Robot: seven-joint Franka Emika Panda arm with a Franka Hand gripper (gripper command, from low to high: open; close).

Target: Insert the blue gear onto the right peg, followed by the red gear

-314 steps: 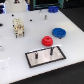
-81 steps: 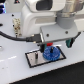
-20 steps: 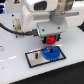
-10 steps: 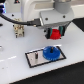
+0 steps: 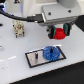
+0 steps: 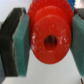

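Exterior view looks down from afar; wrist view hugs red gear.

a white table fills most of the exterior view, its surface smooth, pale and evenly lit, with soft dark shadows falling on it in places. beyond the table's far edge, along the top of the exterior view, a pale panel shows at the left and the white and grey robot arm fills most of the rest, with a strip of blue at the upper left corner and dark shapes toward the upper right that are too blurred to identify. no walls, windows or floor can be made out clearly. the wrist view shows a blurred pale background, the gripper fingers at its sides and part of the blue gear at its top right edge.
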